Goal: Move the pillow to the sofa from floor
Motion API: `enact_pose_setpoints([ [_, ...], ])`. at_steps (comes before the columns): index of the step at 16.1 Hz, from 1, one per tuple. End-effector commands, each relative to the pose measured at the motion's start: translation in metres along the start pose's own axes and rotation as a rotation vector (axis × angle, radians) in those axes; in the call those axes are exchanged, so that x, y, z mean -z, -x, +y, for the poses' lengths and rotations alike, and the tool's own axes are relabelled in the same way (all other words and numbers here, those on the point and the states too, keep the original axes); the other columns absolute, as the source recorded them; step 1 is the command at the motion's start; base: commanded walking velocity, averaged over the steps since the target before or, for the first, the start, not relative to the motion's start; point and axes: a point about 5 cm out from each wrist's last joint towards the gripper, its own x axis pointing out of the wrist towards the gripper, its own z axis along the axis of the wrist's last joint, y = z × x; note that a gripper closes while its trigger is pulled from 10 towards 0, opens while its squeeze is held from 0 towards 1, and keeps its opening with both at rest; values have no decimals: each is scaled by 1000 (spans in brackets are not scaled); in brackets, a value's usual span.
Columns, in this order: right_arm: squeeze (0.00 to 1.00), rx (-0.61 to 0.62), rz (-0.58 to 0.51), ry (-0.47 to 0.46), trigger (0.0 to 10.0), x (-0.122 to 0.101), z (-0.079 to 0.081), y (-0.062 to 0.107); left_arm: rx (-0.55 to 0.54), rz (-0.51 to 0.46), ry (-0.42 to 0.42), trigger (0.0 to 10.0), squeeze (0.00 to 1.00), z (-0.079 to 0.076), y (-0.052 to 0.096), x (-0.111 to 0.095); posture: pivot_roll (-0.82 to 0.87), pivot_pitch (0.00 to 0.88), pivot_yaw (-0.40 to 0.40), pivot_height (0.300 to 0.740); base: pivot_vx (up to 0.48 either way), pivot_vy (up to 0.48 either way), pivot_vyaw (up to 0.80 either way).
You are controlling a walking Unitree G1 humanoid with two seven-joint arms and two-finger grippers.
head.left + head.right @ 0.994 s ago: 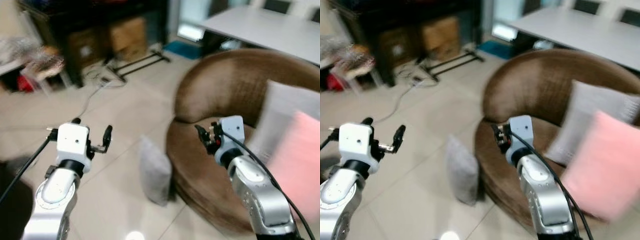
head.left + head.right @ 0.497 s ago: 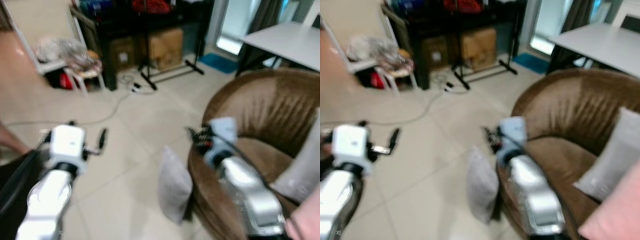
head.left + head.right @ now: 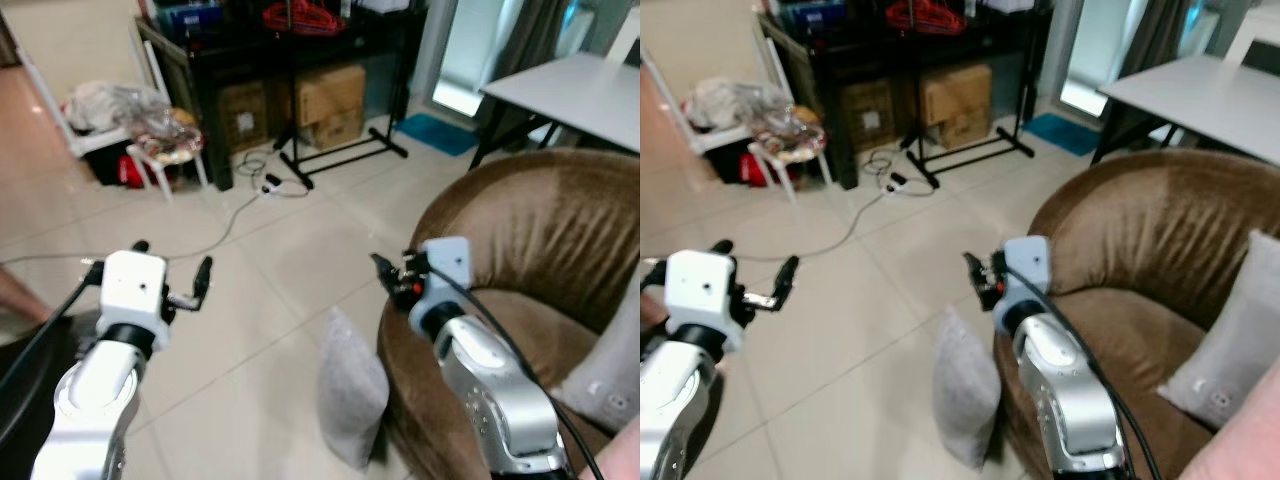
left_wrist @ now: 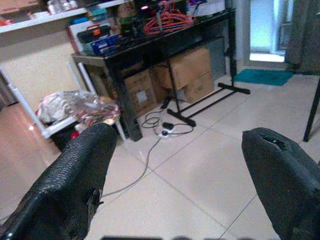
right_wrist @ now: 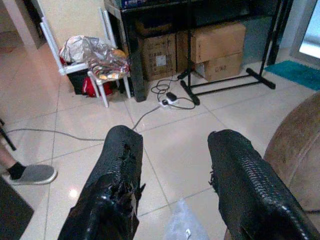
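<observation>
The right gripper (image 3: 385, 272) sits at centre frame in the left eye view, its two black fingers parted with nothing between them; the right wrist view shows bare tile through the gap. The left gripper (image 3: 172, 283) is raised at middle left, fingers spread wider, also empty.

The soft grey fabric pillow (image 3: 349, 391) stands on edge on the pale tiled floor (image 3: 250, 330), bottom centre of the frame, leaning against the front of the rounded brown velvet sofa (image 3: 530, 250) at right. It lies below the right gripper and slightly to its left, well apart from the left gripper. In the right wrist view its top corner (image 5: 182, 225) peeks in at the bottom edge, between the fingers.

Risks, as I judge them: a single gripper pinching one corner may let the limp pillow sag or slip out during the lift. Reaching down so close to the sofa front could drive the right arm into the upholstery. A light grey cushion (image 3: 1230, 345) already occupies the seat at right, so the drop spot is narrowed.
</observation>
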Motion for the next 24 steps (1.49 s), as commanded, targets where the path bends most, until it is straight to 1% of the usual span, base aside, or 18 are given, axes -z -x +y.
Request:
enact_pose_setpoints([
  [1,0,23,-12,1,10000,-3,-7,1,21,-8,6,10000,0,-4,-1,-2,-24,0,29,740,277,0,0],
  [11,0,21,-19,-12,10000,-4,-7,0,23,-8,-3,10000,0,-4,-2,-2,-21,0,31,740,279,0,0],
  [13,0,21,-24,-32,10000,-4,-6,0,24,-9,-4,10000,0,-4,-2,-2,-23,0,34,740,279,0,0],
  [14,0,19,-37,-60,10000,-6,-7,1,25,-10,-2,10000,0,-4,-3,-2,-23,0,34,740,277,0,0],
  [15,1000,6,-83,-15,10000,-11,-8,2,28,-9,33,10000,0,-4,-3,-2,-24,0,36,740,277,0,0],
  [16,1000,-16,-100,32,10000,-11,-8,3,12,-9,38,10000,851,-3,-3,-3,-24,0,36,740,251,0,0],
  [17,1000,-16,-129,-1,10000,-12,-8,4,-13,-13,15,10000,1000,-1,-5,-3,-27,0,38,740,0,0,0],
  [19,1000,8,-169,35,10000,-16,-12,5,-35,-44,17,10000,1000,1,-7,-4,-27,0,38,740,0,0,0],
  [21,1000,18,-218,-6,10000,-17,-16,7,-87,-92,0,10000,1000,3,-7,-8,-27,0,37,740,0,0,0],
  [22,1000,59,-279,-12,10000,-14,-24,11,-116,-88,35,10000,1000,7,-6,0,-26,0,36,740,0,0,0],
  [23,1000,82,-297,-30,10000,-13,-28,13,-140,-76,57,10000,1000,9,-4,3,-26,0,36,740,0,0,0],
  [24,1000,128,-304,-64,10000,-13,-35,16,-199,-47,72,10000,1000,16,-3,7,-26,0,35,740,0,0,0],
])
